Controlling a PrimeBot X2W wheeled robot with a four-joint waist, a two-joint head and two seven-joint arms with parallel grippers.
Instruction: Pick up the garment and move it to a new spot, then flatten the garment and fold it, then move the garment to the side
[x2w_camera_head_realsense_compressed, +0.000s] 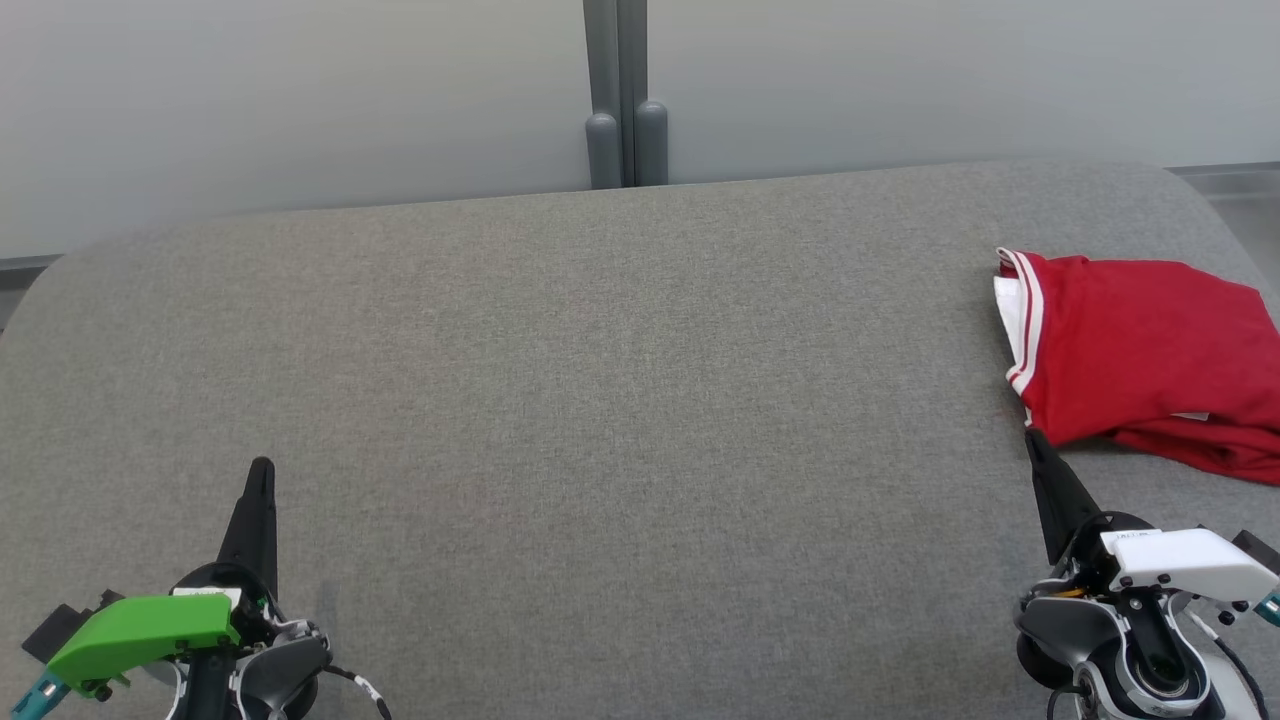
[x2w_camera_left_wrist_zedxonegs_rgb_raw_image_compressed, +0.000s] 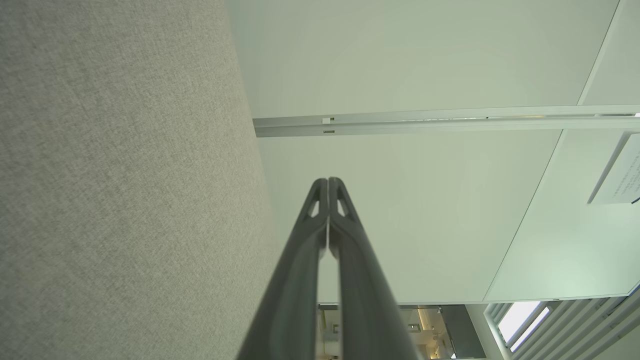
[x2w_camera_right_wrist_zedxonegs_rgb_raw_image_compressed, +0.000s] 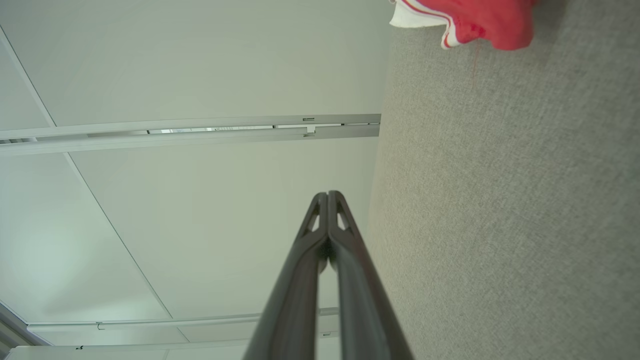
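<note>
The garment (x2w_camera_head_realsense_compressed: 1140, 355), red with white trim, lies folded at the right edge of the grey table (x2w_camera_head_realsense_compressed: 600, 400); its corner also shows in the right wrist view (x2w_camera_right_wrist_zedxonegs_rgb_raw_image_compressed: 475, 20). My right gripper (x2w_camera_head_realsense_compressed: 1032, 438) is shut and empty at the lower right, its tip just short of the garment's near edge. At the lower left my left gripper (x2w_camera_head_realsense_compressed: 262, 466) rests shut and empty, far from the garment. Both wrist views show the fingers pressed together, left gripper (x2w_camera_left_wrist_zedxonegs_rgb_raw_image_compressed: 328, 181) and right gripper (x2w_camera_right_wrist_zedxonegs_rgb_raw_image_compressed: 328, 194).
The table is covered in grey fabric and has rounded far corners. Behind it stands a pale partition wall with a grey post (x2w_camera_head_realsense_compressed: 625, 95) at its middle. The garment reaches past the head view's right edge.
</note>
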